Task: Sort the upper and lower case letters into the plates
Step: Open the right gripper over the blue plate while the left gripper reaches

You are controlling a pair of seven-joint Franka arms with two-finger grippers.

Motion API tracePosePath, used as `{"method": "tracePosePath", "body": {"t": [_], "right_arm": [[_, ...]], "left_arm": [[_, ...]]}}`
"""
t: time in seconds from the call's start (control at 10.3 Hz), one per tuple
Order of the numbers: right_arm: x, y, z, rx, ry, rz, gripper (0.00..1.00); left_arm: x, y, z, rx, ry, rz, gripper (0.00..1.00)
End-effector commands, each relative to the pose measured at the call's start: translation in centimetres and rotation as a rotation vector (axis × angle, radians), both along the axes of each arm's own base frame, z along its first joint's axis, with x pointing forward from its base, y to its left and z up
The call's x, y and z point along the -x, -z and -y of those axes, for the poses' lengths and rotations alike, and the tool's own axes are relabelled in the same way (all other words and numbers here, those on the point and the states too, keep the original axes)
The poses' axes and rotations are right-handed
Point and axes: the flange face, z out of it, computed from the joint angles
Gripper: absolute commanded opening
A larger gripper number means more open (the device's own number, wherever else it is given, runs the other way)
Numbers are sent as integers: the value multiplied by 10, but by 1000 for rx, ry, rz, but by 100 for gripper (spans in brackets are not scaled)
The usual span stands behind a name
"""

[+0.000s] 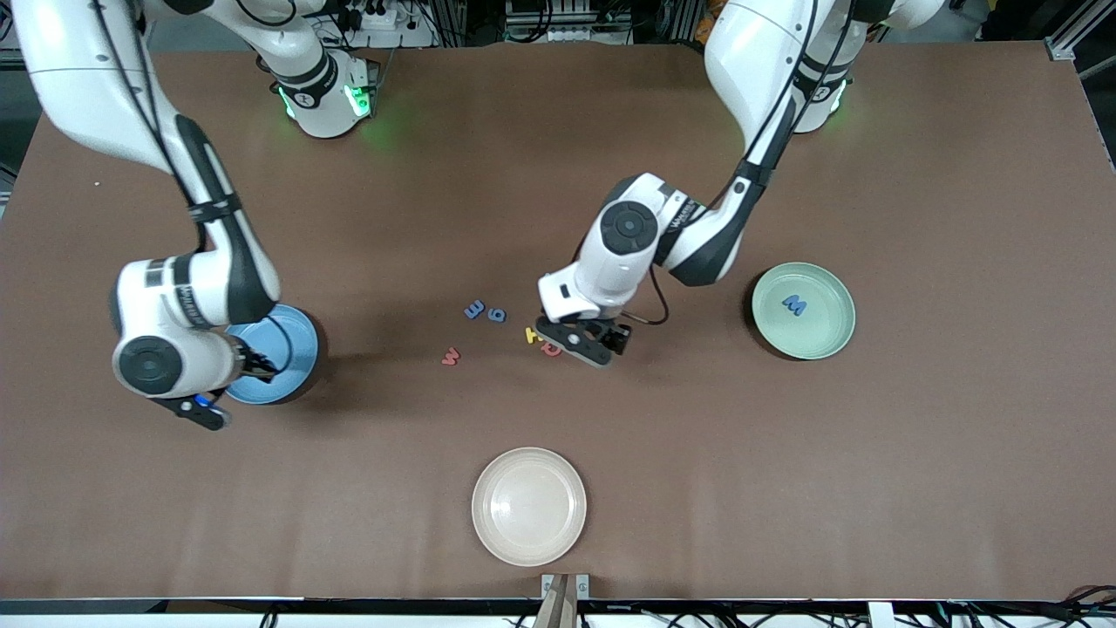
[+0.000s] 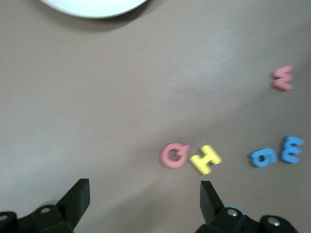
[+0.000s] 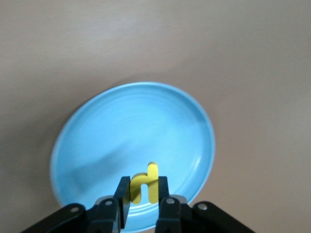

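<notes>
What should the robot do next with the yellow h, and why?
Probably open the right gripper and drop it. The yellow h is pinched between its fingers right over the blue plate, so it should land inside.

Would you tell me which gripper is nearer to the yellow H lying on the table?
Left. The left gripper hangs open just above the yellow H; the right gripper is over the blue plate with a yellow h between its fingers.
</notes>
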Motion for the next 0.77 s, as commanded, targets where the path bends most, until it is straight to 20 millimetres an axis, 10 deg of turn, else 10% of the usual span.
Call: {"method": "tracePosePath", "body": {"t": [0.0,0.48,0.68], "right_arm": [[8,2,-12,8,-19,-23,100],[15,4,-14,-10,-18,2,100],[48,19,-20,-44,-55,108,100]], "left_arm": [[4,9,17,19,107,64,100],[5,81,16,-11,425,183,100],[6,96,15,-11,435,194,100]]}}
